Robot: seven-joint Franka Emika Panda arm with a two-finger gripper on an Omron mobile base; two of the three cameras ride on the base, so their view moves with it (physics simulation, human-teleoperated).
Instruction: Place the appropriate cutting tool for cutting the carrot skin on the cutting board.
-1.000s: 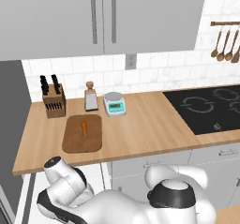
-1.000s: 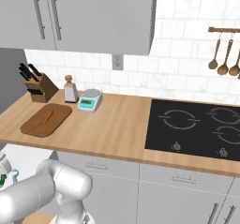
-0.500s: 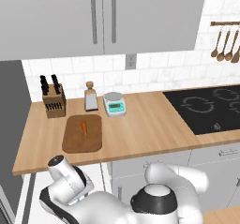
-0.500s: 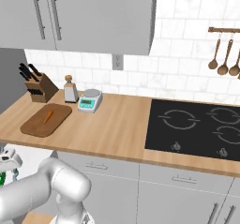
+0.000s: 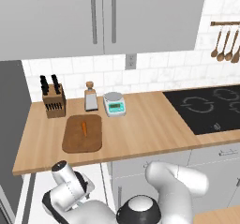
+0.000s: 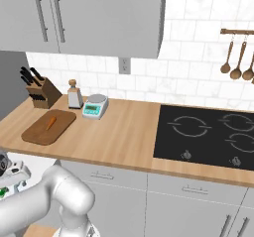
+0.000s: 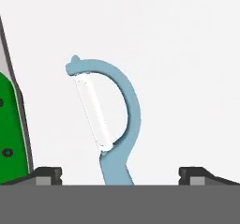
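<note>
Reaching for the peeler (image 7: pixel 110 124): end effector (image 7: pixel 119 174) hangs low beside the desk (image 5: pixel 140 124), fingertips apart, straddling the handle, not clamped. Green-handled knife (image 7: pixel 10 120) lies just beside. Next: close, lift, carry to the cutting board (image 5: pixel 70 141) with the carrot (image 5: pixel 84 127).

No text, label, brand or number can be read. The small scale (image 5: pixel 115 103) far on the counter has a pale display panel, but nothing on it is legible.
</note>
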